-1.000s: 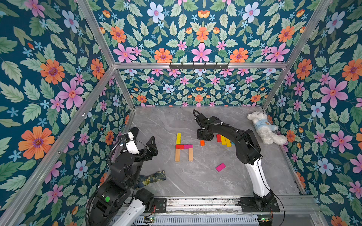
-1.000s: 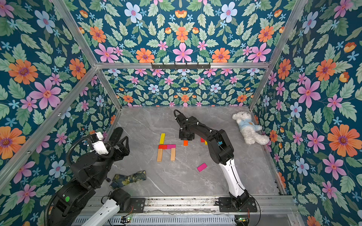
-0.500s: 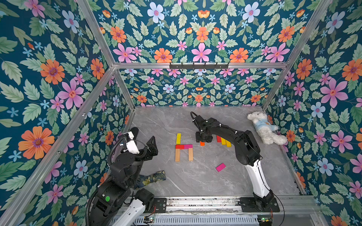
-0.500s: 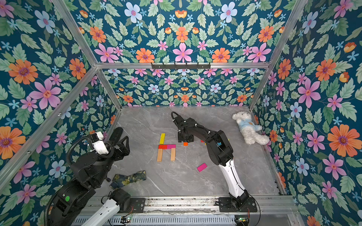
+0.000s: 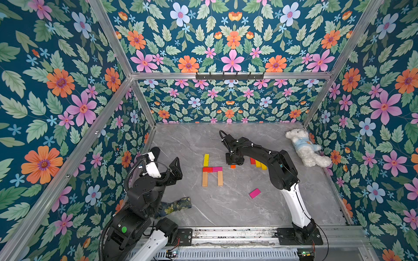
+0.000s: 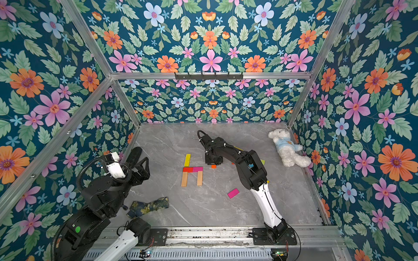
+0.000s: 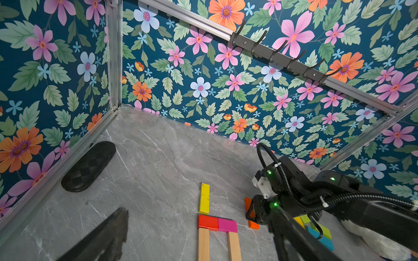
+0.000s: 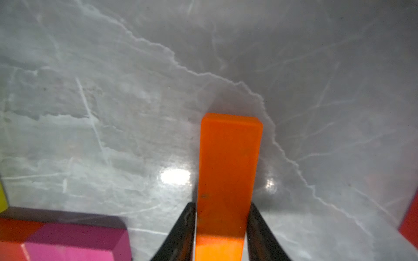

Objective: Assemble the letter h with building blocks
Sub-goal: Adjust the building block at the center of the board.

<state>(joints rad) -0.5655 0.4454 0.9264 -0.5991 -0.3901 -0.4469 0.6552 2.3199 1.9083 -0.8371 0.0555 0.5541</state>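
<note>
The building blocks form a figure in both top views: a yellow block [image 5: 206, 160] above a red block [image 5: 207, 169] and a pink block [image 5: 217, 169], with two plain wooden blocks [image 5: 205, 179] below them. Just right of this figure my right gripper [image 5: 234, 161] points down at the table. In the right wrist view its fingers [image 8: 181, 235] press both sides of an orange block [image 8: 228, 162], which rests on the table. My left gripper [image 7: 199, 212] hangs open and empty at the left, well short of the blocks.
A loose pink block [image 5: 255, 193] lies nearer the front. Red and yellow spare blocks [image 5: 257, 162] sit partly under the right arm. A white plush bear [image 5: 305, 146] lies at the back right. A patterned cloth [image 5: 178, 203] and a black oval pad [image 7: 88, 167] are at the left.
The right arm's wrist has shifted slightly to the left above the orange block. The left arm has not moved.
</note>
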